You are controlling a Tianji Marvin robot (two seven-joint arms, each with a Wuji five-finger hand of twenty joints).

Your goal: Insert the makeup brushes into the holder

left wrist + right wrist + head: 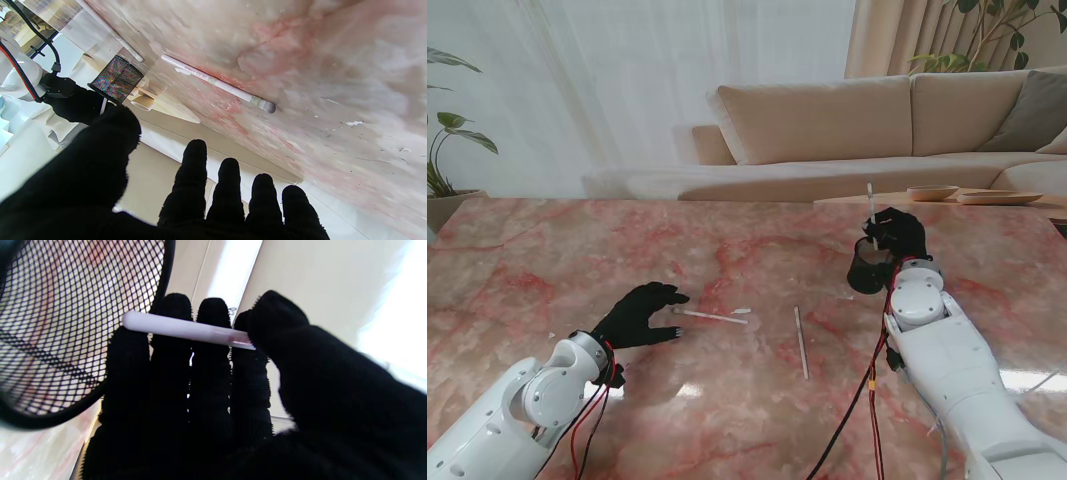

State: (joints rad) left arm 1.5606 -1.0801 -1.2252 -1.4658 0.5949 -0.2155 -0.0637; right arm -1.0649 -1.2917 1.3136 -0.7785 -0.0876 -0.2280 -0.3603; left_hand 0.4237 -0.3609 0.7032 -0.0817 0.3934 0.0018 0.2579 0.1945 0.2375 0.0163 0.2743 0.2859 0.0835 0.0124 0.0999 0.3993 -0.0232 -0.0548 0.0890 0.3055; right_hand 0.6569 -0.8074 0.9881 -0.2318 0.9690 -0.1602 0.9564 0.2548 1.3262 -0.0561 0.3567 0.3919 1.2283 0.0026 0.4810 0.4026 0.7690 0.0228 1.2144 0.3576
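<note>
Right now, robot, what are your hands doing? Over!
Left hand open beside table brush. Right hand shut on white brush, next to mesh holder. Another brush lies loose.

black mesh holder (868, 268), white brushes (712, 317), pink-veined marble table (527, 270)

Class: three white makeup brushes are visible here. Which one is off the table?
The brush pinched in the right robot hand beside the mesh holder. The other two lie flat on the marble.
</note>
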